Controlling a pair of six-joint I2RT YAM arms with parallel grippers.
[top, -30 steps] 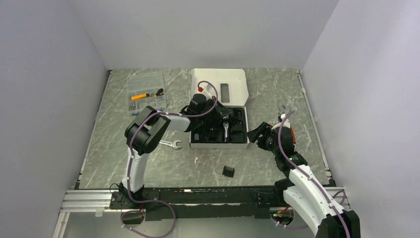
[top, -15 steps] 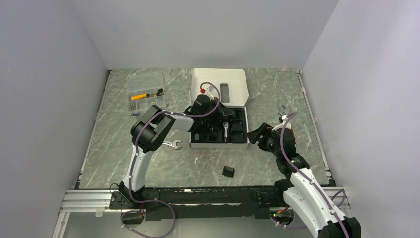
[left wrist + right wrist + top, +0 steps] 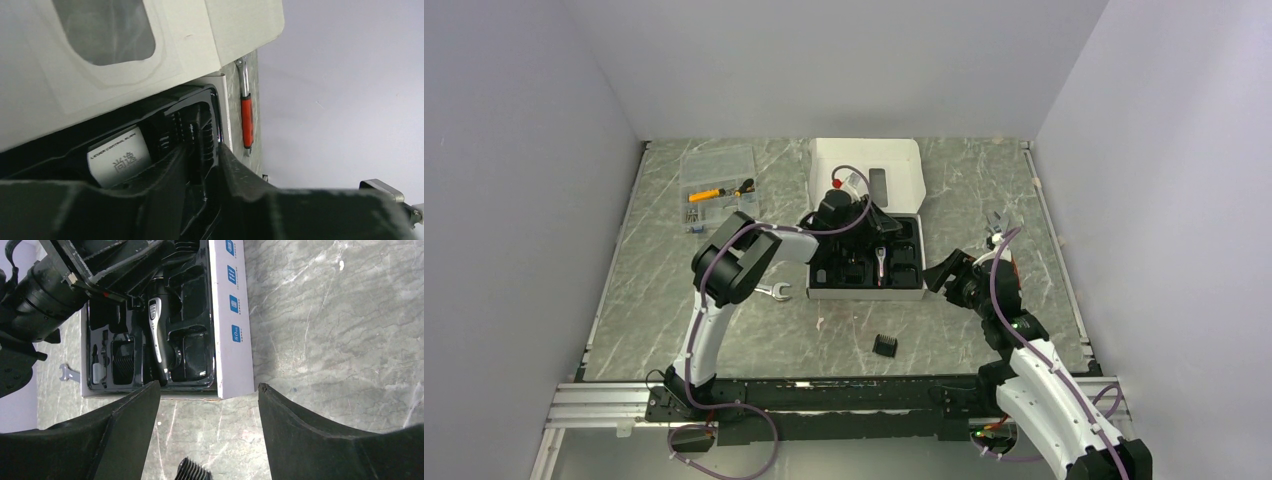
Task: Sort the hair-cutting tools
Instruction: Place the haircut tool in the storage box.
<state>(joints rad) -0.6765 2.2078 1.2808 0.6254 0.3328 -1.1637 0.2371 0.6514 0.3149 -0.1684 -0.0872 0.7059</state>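
The black-and-silver clipper point(image 3: 879, 264) lies in the black tray of the white box point(image 3: 867, 293); it also shows in the right wrist view point(image 3: 159, 337). My left gripper point(image 3: 884, 222) reaches into the tray's back right part. In the left wrist view its jaws point(image 3: 202, 150) stand nearly closed on a ribbed black comb attachment point(image 3: 196, 132). One more comb attachment point(image 3: 885, 345) lies on the table in front of the box. My right gripper point(image 3: 937, 272) is open and empty, right of the box, with that comb point(image 3: 192, 471) to the front left of its fingers point(image 3: 135, 415).
The box lid point(image 3: 867, 170) lies open behind the tray. A silver open-end wrench point(image 3: 773, 292) lies left of the box. A red-handled wrench point(image 3: 246, 120) lies right of it. A clear organizer point(image 3: 718, 186) with small tools stands at the back left.
My left gripper has moved a little right and lower into the tray. My right gripper has barely shifted.
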